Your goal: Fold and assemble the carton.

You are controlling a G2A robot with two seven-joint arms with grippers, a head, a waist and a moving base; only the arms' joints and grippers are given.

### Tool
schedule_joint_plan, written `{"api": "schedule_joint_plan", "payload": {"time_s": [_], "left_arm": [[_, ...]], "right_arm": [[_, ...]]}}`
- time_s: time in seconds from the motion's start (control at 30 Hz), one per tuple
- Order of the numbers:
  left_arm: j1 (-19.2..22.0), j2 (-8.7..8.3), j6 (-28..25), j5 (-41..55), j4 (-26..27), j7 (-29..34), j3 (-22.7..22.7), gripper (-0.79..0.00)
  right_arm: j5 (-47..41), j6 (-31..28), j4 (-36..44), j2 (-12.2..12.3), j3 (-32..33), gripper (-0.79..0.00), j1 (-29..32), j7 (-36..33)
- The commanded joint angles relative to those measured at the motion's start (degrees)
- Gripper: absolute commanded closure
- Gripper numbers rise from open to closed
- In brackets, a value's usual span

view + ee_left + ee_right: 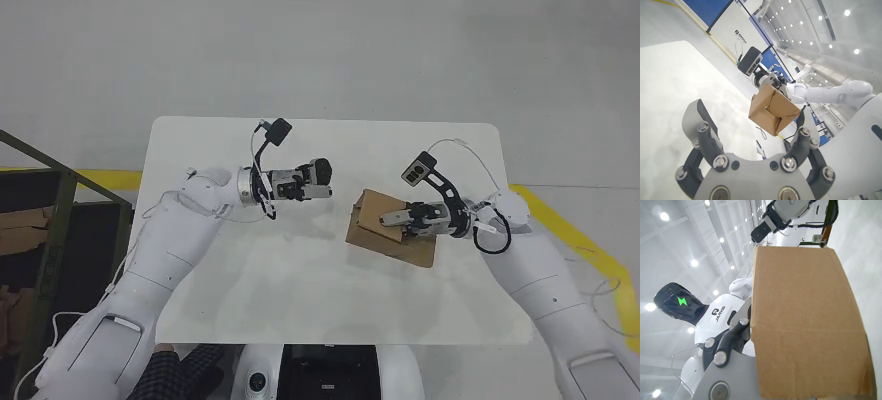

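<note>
Carton (385, 228), one: near-end flaps interlocked shut (far end hidden), gripped by the right claw (405, 217) over the surface (250, 285); left claw (328, 180) wide, empty; assembly seemingly nearly done.

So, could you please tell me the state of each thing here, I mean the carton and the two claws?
carton: folded up into a box shape, with the end seen in the left wrist view closed by tucked flaps; gripped by the right claw.
right claw: shut on the carton.
left claw: open, empty, apart from the carton.
</note>
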State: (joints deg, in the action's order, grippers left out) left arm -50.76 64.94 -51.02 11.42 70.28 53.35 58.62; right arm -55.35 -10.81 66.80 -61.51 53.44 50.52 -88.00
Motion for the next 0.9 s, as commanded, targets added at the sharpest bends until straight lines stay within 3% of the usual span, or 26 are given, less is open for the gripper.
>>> {"api": "schedule_joint_plan", "payload": {"time_s": [0.0,0.17,0.37,0.87], "left_arm": [[0.28,-0.5,-2.37,-3.16,0.35,-2.45,-0.7,-0.785],[1.33,-1.95,-6.88,-8.37,0.83,-6.96,-2.65,-0.785],[2.19,-3.33,-6.98,-8.94,2.93,-7.07,-3.12,-0.785],[1.97,-3.34,-5.7,-11.69,3.67,-8.38,-2.69,-0.785]], "right_arm": [[-0.07,0.15,-0.48,0.38,-1.2,0.0,-1.04,0.0],[-1.49,-0.19,-2.64,1.21,-4.17,0.0,-3.73,0.0],[-2.96,-2.72,-5.86,1.32,-6.2,0.0,-6.38,0.0],[-1.61,-1.68,-3.74,1.42,-6.0,0.0,-5.13,1.37]]}}
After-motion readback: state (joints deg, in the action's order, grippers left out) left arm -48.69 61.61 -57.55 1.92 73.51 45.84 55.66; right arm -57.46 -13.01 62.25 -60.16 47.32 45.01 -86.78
